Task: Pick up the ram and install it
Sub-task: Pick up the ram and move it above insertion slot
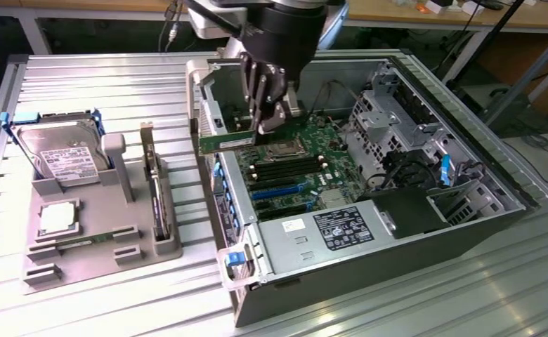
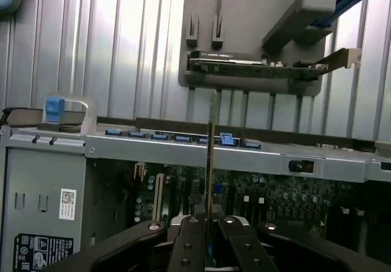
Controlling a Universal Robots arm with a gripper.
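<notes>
The ram (image 1: 223, 142) is green circuit board, the tray (image 1: 96, 254) matt plastic, the table (image 1: 96, 77) ribbed shiny metal

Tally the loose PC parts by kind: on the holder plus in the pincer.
Hard drive: 1, on the holder
Silver chip: 1, on the holder
Expansion card: 1, upright on the holder
Ram: 2, one held in the pincer above the open case, one on the holder
Total: 5
</notes>
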